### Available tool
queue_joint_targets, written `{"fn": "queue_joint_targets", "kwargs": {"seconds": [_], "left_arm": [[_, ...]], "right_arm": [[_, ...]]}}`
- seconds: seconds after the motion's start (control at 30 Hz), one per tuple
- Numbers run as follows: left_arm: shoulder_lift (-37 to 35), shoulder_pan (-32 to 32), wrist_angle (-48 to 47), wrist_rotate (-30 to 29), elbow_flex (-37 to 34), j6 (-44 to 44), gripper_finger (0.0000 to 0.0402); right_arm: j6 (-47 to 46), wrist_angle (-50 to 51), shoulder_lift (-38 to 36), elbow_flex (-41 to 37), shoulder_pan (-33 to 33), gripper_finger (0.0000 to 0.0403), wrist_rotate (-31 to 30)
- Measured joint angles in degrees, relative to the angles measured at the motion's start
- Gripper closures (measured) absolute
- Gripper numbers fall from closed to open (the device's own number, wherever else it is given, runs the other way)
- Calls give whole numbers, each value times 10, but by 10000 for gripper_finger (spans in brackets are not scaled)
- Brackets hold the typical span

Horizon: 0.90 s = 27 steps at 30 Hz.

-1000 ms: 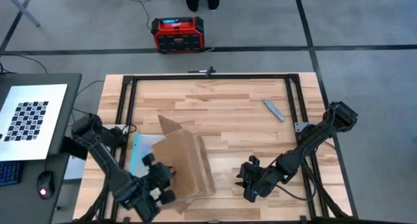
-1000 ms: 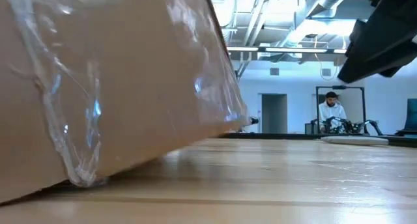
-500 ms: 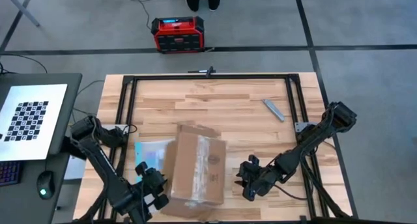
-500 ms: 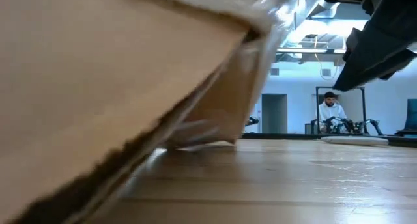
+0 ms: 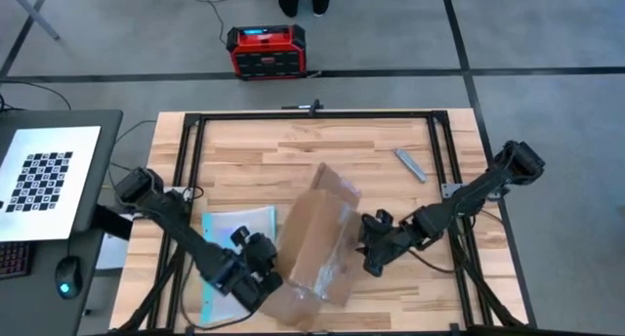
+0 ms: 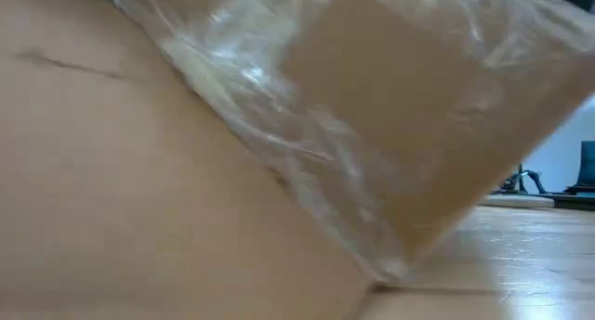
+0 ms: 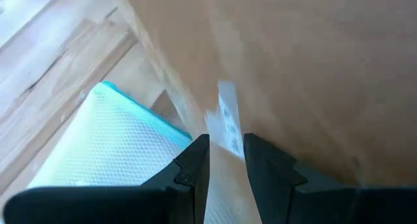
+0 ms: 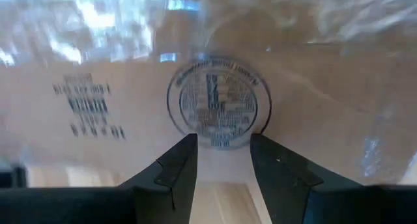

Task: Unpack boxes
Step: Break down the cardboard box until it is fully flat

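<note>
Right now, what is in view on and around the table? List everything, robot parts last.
box: one, brown cardboard with clear tape, tilted at the table's front middle, between the two tools
pouch: one, clear with teal edge, flat on the table left of the box
metal piece: one, grey, far right of the table
table: one, light wood with black frame
case: one, red and black, on the floor beyond the table
checkered board: one, black and white, on the left desk
left tool: at the box's left side
right tool: open, at the box's right side
</note>
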<state>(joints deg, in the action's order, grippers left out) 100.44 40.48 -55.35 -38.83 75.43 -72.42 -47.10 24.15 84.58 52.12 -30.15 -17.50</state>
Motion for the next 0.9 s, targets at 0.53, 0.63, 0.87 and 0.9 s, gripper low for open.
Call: {"fn": "queue_joint_targets", "kwargs": {"seconds": [0.53, 0.63, 0.87, 0.9], "left_arm": [[0, -100, 105, 55, -76, 27, 320], [0, -115, 158, 55, -74, 56, 320], [0, -130, 342, 79, -73, 159, 320], [0, -130, 363, 83, -73, 174, 320]], "right_arm": [[-44, 121, -53, -44, -74, 265, 24], [-43, 64, -23, -78, -72, 265, 23], [28, 75, -10, -86, -33, 265, 20], [44, 93, -15, -86, -22, 265, 20]]}}
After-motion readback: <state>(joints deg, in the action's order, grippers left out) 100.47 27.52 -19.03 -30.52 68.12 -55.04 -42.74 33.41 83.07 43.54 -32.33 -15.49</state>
